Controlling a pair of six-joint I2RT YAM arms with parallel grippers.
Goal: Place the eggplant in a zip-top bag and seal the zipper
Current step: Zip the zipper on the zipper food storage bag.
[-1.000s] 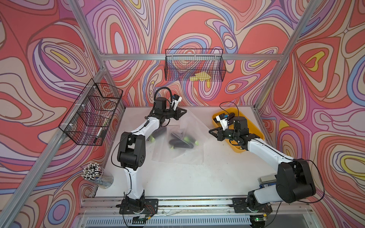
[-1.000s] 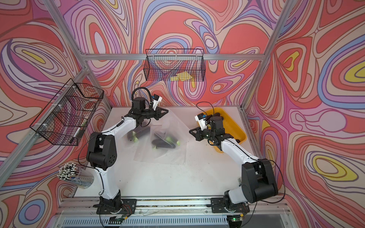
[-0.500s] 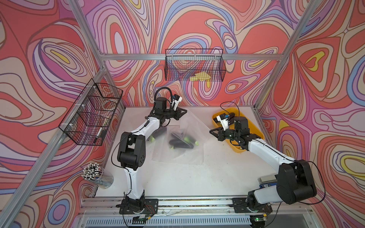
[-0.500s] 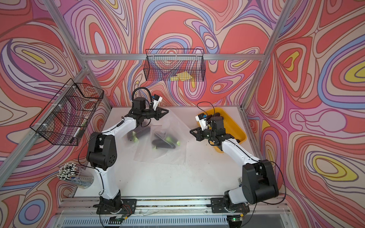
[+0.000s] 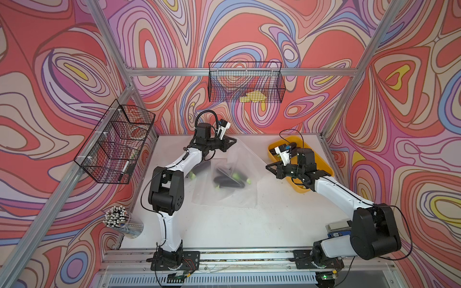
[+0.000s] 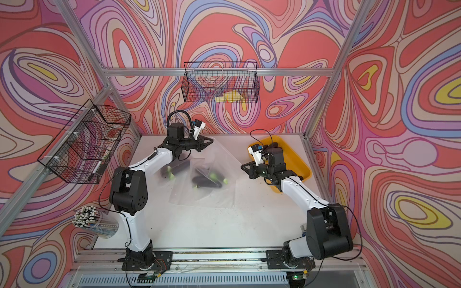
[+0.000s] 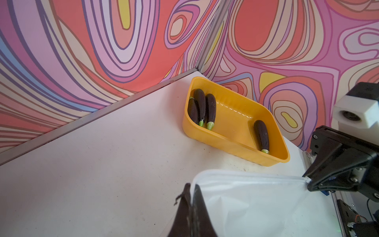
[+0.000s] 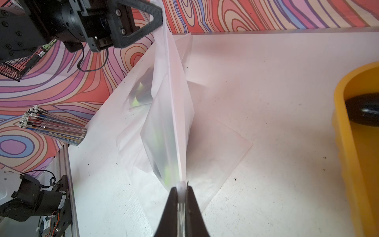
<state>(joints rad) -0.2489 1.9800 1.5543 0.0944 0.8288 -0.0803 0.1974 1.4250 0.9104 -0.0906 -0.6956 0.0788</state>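
Fingers [image 7: 202, 213] of left gripper [image 7: 191, 186] and right gripper [image 8: 181, 187] clamp the zip-top bag [image 8: 164, 127] at its top corners — overpulling may slip it free.

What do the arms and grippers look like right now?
The left arm and right arm have white links, black joint housings and looping black cables. The left gripper and right gripper are black triangular frames with dark fingers, each carrying a white camera block.

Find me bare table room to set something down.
Bare: the near half of the table, between the arm bases and the flat bags; the far strip beside the yellow tray. Crowded: the middle, where the left gripper and right gripper stretch the zip-top bag.
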